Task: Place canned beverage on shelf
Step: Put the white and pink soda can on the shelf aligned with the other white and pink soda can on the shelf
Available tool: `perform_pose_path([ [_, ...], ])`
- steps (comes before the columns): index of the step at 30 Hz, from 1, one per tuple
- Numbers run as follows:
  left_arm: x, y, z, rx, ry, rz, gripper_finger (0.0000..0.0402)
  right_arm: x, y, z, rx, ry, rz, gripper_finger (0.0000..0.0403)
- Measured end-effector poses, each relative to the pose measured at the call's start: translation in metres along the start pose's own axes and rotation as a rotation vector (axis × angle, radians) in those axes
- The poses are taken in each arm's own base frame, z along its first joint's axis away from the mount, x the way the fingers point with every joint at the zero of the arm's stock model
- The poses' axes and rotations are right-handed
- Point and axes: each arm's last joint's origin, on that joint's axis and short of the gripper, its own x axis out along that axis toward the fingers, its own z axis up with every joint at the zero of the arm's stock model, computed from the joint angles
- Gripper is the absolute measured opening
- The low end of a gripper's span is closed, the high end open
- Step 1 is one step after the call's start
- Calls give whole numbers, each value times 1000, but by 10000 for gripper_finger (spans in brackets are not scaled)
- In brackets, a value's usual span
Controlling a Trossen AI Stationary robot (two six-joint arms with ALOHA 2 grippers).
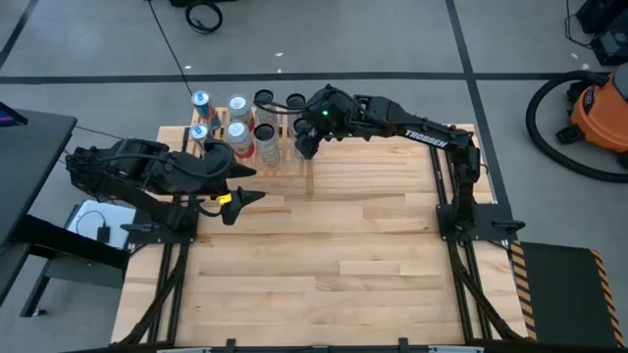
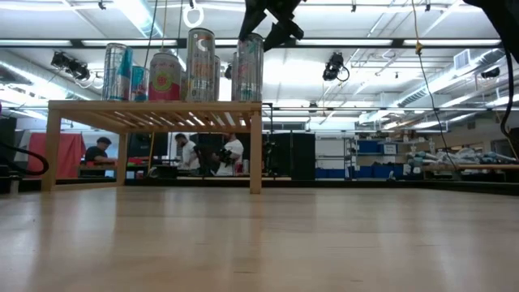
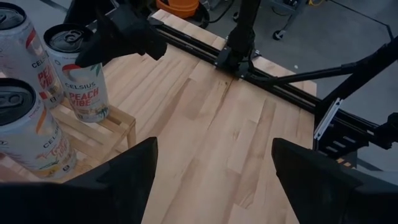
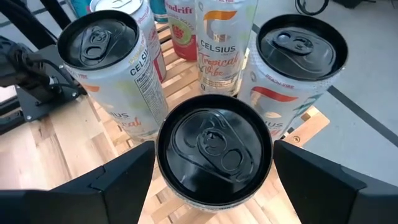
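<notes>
Black-lidded can (image 4: 214, 152) fills my right wrist cam, standing btwn the right gripper (image 4: 214, 180) fingers, which sit wide either side; can't tell if they touch it. From overhead I see the table (image 1: 343, 265), then the shelf (image 1: 250, 147) at its far-left edge, can at the shelf's right end, prob so the row fills outward. Left gripper (image 1: 240, 191) waits beside the shelf, mostly open, holding nothing.
</notes>
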Motion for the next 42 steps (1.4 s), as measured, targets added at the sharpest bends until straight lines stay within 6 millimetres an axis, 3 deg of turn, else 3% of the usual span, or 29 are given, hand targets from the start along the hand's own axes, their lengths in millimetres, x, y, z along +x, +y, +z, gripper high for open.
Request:
perform_pose_path([
  [7, 0, 0, 0, 6, 0, 0, 316, 0, 1, 0, -30, 4, 17, 324],
  [16, 0, 0, 0, 7, 0, 1, 316, 0, 3, -1, -65, 11, 54, 250],
  [28, 0, 0, 0, 6, 0, 1, 316, -1, 4, -1, -164, 21, 127, 253],
  [42, 0, 1, -1, 10, 11, 8, 316, 2, -10, 3, -294, 30, 289, 252],
])
